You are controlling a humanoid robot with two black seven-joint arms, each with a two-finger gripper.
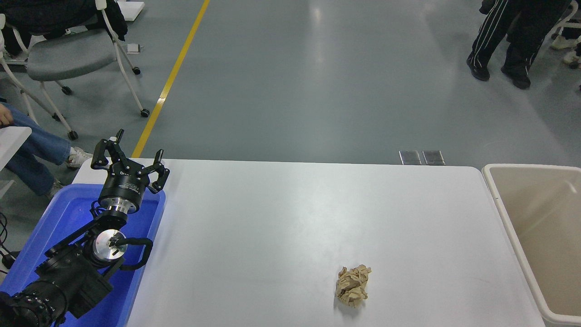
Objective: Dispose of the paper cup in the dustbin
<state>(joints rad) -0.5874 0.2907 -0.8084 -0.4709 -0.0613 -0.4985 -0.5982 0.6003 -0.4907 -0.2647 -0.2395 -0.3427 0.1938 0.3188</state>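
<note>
**Over the blue tub, a parked pincer; no cup in sight**

At the lower left, the left gripper (128,159) is held above a bright blue plastic tub (27,268), its black fingers spread apart and empty. The right gripper is not seen. The paper cup is not visible anywhere; whether it lies inside the dustbin (501,206) cannot be told. That bin, smooth beige plastic with a thick rounded rim, stands at the table's right end, well apart from the pincer, its long side running front to back. Between them, a crumpled tan paper ball (352,286) rests on the matte white table (290,213).
</note>
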